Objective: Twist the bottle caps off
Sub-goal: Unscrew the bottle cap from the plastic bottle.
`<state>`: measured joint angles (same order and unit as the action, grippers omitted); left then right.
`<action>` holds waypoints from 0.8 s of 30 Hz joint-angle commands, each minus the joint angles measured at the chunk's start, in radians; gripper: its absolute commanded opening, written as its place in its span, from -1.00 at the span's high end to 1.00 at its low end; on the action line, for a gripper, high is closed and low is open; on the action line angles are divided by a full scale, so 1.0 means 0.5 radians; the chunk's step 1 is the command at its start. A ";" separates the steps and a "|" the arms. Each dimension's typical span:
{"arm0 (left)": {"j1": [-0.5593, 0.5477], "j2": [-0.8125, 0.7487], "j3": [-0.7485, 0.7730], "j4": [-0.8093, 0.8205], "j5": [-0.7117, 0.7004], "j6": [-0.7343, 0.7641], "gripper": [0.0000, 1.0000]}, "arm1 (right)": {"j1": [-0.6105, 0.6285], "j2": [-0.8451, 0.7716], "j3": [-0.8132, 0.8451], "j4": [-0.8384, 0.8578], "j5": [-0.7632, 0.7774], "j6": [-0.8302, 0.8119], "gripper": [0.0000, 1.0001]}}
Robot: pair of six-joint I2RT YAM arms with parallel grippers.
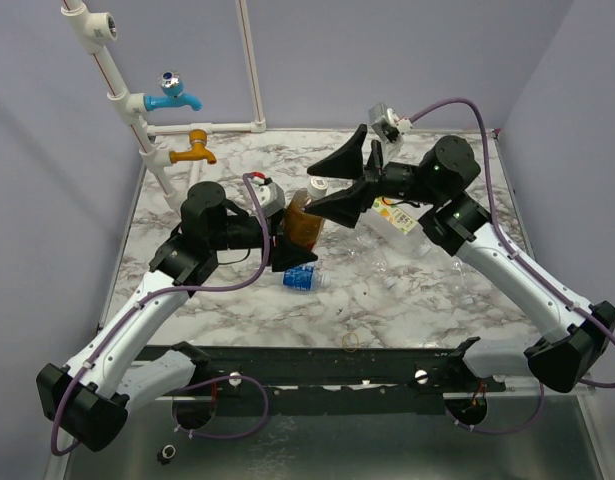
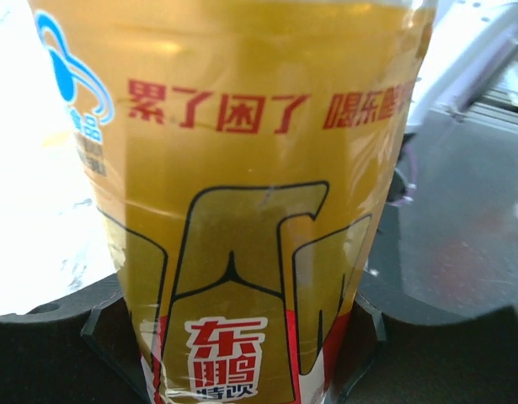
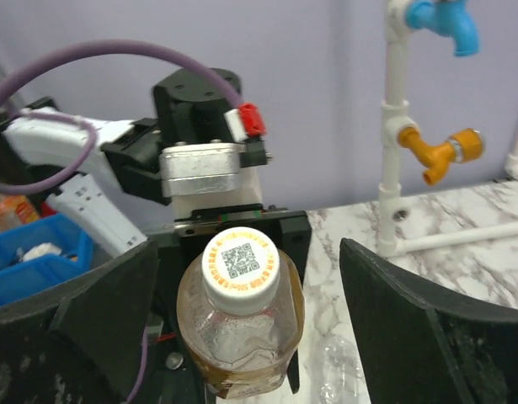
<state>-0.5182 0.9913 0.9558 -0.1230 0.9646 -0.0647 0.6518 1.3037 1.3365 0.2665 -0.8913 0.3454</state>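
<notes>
So the amber bottle (image 2: pixel 259 210) is over the middle of the bench (image 1: pixel 437 310), with my left fingers (image 2: pixel 40 353) pinching its labelled body. Its white cap (image 3: pixel 240 263), the one with the QR sticker, is on and sits right between my right fingers (image 3: pixel 410 320). Those are spread wide and aren't touching it on either side.

My take on doing this bit well: the cap doesn't look quite centred in the gap, so I'd line up first. Then close evenly so both pads land on the cap's rim, not the neck below. After that, twist in short turns while the left side clamps firm. A thin bottle like this probably squishes and spins otherwise. It looks empty too, so there's little to spill once the cap loosens.
</notes>
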 commanded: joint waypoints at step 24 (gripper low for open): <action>-0.034 0.177 -0.134 0.237 -1.244 0.295 1.00 | 0.022 0.338 0.257 -0.337 1.181 0.324 0.06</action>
<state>-0.5262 1.0805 0.8978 -0.0452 0.3843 0.0711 0.6613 1.4761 1.4536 0.0921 -0.3187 0.4931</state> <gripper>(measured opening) 0.619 0.552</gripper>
